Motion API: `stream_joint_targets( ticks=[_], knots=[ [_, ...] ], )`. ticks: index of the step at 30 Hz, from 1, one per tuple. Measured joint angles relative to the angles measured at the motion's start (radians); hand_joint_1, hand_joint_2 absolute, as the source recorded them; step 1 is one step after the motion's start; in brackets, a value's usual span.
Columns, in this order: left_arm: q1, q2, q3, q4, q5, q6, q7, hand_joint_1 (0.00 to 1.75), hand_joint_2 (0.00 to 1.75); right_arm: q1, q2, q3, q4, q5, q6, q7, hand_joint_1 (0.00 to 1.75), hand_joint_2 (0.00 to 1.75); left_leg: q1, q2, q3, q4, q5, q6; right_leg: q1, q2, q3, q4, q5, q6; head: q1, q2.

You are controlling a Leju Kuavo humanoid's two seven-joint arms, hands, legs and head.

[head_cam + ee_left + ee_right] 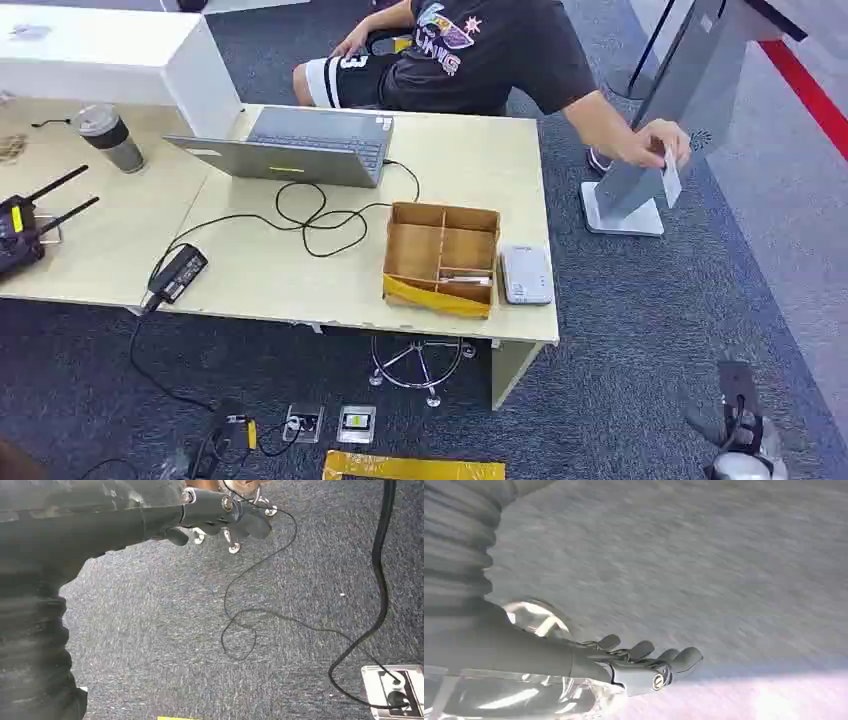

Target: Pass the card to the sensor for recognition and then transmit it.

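A person (480,50) sitting behind the table reaches out and holds a white card (671,181) beside a grey stand (640,190). The white sensor (525,273) lies flat on the table's right end, next to a cardboard divider box (440,255) with more cards (465,279) in a front compartment. My right hand (740,412) hangs low over the carpet, to the right of the table and far from the card; in the right wrist view its fingers (649,652) are spread and hold nothing. My left hand (220,510) hangs above the floor, holding nothing.
A laptop (300,145), a coiled black cable (310,215), a power brick (178,272) and a cup (108,137) are on the wooden table (250,280). A radio unit (20,230) sits at the left. Floor sockets (330,423) and cables lie below the table.
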Motion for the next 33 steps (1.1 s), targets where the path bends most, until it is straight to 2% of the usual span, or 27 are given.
stream_joint_targets(
  ticks=[3,6,8,14,18,20,27,29,30,31,33],
  knots=[
    [-0.001,0.000,-0.001,0.000,0.000,-0.001,0.000,0.00,1.75,-0.040,-0.020,-0.013,-0.012,0.011,-0.015,-0.025,0.00,1.75,0.000,-0.001,0.000,0.000,0.000,0.000,0.000,-0.001,0.001,0.000,0.000,0.000,0.001,0.000],
    [-0.002,0.002,-0.007,0.000,-0.001,0.000,0.000,0.00,1.75,-0.077,-0.032,-0.026,-0.040,0.015,-0.058,-0.125,0.00,1.75,0.000,-0.001,-0.001,0.000,0.000,0.000,0.000,-0.001,0.000,0.000,0.000,0.000,0.000,0.000],
    [-0.003,0.003,-0.015,0.000,0.000,0.000,0.000,0.00,1.75,-0.124,-0.045,-0.043,-0.079,0.034,-0.064,-0.158,0.00,1.75,0.000,0.000,-0.001,0.000,0.000,0.000,0.000,0.000,0.000,0.001,0.001,0.000,0.000,0.000],
    [-0.005,0.003,-0.023,0.000,0.008,0.005,0.000,0.00,1.75,-0.288,-0.065,-0.054,-0.292,0.158,-0.062,-0.101,0.00,1.75,0.000,-0.001,-0.001,0.000,0.002,0.002,0.000,-0.001,0.000,0.001,0.001,0.000,0.000,0.000],
    [-0.005,0.003,-0.023,0.000,0.008,0.005,0.000,0.00,1.75,-0.316,-0.053,-0.052,-0.501,0.222,-0.064,-0.079,0.00,1.75,0.000,-0.006,-0.003,0.000,0.003,0.002,0.001,-0.006,0.001,0.001,0.001,0.000,0.001,0.000],
    [-0.005,0.003,-0.024,0.000,0.008,0.005,0.000,0.00,1.75,-0.316,-0.031,-0.051,-0.615,0.245,-0.063,-0.065,0.00,1.75,0.000,-0.006,-0.004,0.000,0.003,0.002,0.001,-0.006,0.000,0.002,0.001,0.000,0.000,0.000],
    [-0.005,0.003,-0.024,0.000,0.008,0.004,0.000,0.00,1.75,-0.315,-0.024,-0.050,-0.644,0.261,-0.063,-0.059,0.00,1.75,0.000,-0.006,-0.004,0.000,0.003,0.002,0.001,-0.006,0.000,0.002,0.001,0.000,0.000,0.000],
    [-0.009,0.003,-0.024,0.000,0.003,0.003,0.000,0.00,1.75,-0.314,0.008,-0.043,-0.761,0.346,-0.063,-0.039,0.00,1.75,0.001,-0.006,-0.003,0.000,0.004,0.002,0.001,-0.006,0.000,0.001,0.001,0.000,0.000,0.000],
    [-0.014,0.003,-0.029,0.000,-0.003,0.002,0.003,0.00,1.75,-0.314,0.047,-0.024,-0.893,0.430,-0.032,-0.034,0.00,1.75,0.001,-0.007,-0.003,0.000,0.004,0.001,0.001,-0.007,0.000,0.001,0.001,0.000,0.000,0.000],
    [-0.023,0.003,-0.035,-0.002,-0.007,-0.001,0.006,0.00,1.75,-0.312,0.121,0.043,-1.057,0.560,0.057,-0.045,0.00,1.75,0.001,-0.005,-0.003,0.000,0.004,0.001,0.002,-0.005,0.000,0.001,0.001,0.000,0.000,0.000],
    [-0.025,0.003,-0.043,-0.002,-0.007,-0.003,0.009,0.00,1.75,-0.312,0.151,0.066,-1.116,0.584,0.060,-0.036,0.00,1.75,0.001,-0.007,-0.003,0.000,0.005,0.001,0.002,-0.007,0.000,0.001,0.001,0.000,0.001,0.000]
  ],
)
